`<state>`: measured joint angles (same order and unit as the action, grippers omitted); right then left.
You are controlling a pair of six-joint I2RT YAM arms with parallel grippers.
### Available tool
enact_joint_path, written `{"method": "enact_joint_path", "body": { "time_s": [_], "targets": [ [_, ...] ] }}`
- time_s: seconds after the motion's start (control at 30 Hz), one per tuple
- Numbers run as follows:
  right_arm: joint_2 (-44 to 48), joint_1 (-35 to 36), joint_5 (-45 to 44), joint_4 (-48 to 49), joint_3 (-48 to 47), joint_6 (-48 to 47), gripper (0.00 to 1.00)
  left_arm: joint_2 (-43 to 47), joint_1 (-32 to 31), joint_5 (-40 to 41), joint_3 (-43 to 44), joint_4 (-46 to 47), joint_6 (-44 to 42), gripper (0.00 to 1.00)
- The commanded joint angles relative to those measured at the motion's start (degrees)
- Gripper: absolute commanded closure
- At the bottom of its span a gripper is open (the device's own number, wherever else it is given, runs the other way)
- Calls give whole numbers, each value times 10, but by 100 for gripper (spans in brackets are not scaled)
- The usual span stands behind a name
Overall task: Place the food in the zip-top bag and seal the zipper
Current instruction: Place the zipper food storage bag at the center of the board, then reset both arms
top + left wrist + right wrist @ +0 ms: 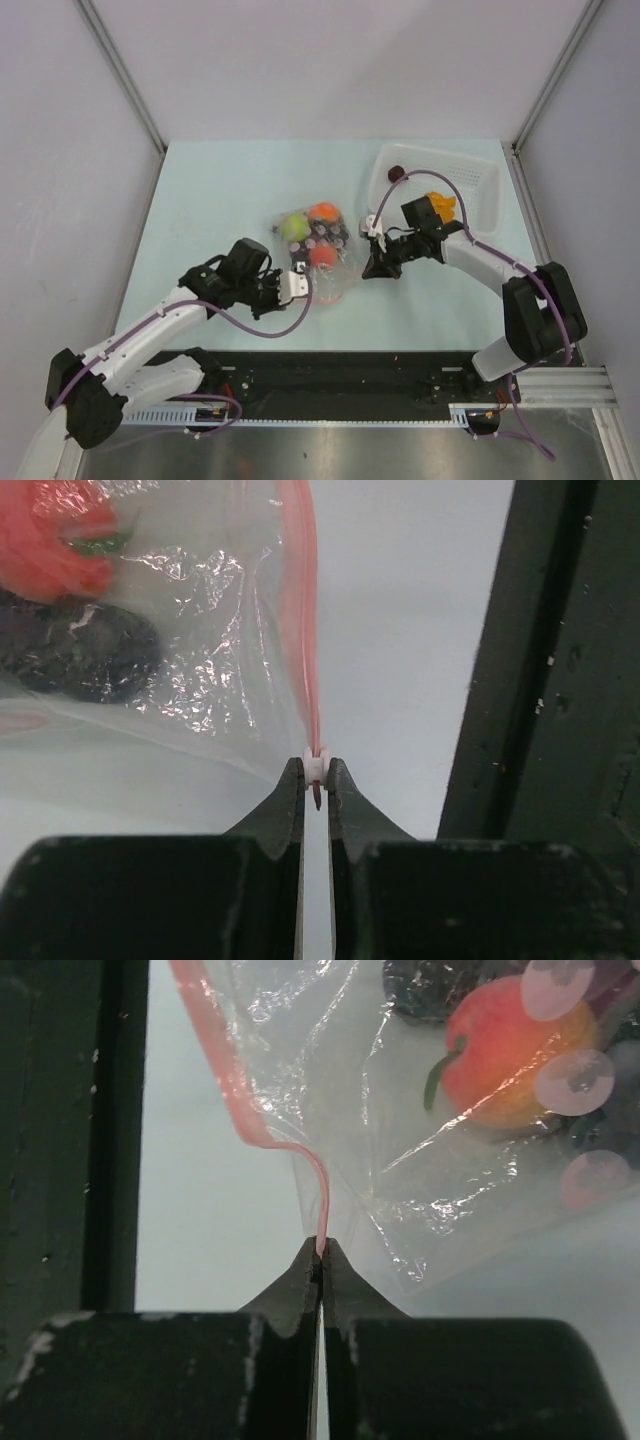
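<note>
at mid-table: food (318,238) mostly bagged, zipper (300,630) pinched at both ends

at lower left of the top view, the left gripper (297,284) reaches to one end of the zip-top bag (338,280). its wrist view shows the jaws pressed together on the strip's tip, with a small white tab (316,767) between them. in centre frame, the clear bag lies on the table (220,190) holding a green apple (293,226), orange ball (322,212), dark grape cluster (327,234) and peach-red fruit (322,256). just right of it, the right gripper (372,265) nips the strip's other end, jaws closed on it past a kink. at upper right, the white basket (480,170) shows a dark piece (396,173) and an orange piece (440,207), so loading looks unfinished. whether the strip is sealed along its length i cannot tell.
</note>
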<state>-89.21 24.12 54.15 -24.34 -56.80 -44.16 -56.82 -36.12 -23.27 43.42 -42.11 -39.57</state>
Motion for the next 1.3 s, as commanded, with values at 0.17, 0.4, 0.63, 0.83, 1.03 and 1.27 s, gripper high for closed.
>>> {"method": "enact_joint_path", "body": {
  "time_s": [0.17, 0.4, 0.63, 0.83, 1.03, 1.27],
  "targets": [
    [92, 16, -22, -76, 69, -46, 36, 16, -19, -14, -30, -19, 23, 45],
    [248, -31, -59, -66, 67, 52, 0, 68, -12, -29, 81, -91, 56, 0],
    [357, -115, -114, -19, 20, 211, 0, 13, 117, -85, 234, -88, 194, 0],
    [324, -176, -193, 1, -42, 343, 0, -149, 272, -158, 382, -121, 288, 0],
    [231, -303, -171, 3, -86, 422, 0, -169, 329, -86, 338, -37, 329, 0],
    [176, -327, -222, -29, -90, 394, 0, -149, 374, -53, 232, 19, 336, 0]
  ]
}}
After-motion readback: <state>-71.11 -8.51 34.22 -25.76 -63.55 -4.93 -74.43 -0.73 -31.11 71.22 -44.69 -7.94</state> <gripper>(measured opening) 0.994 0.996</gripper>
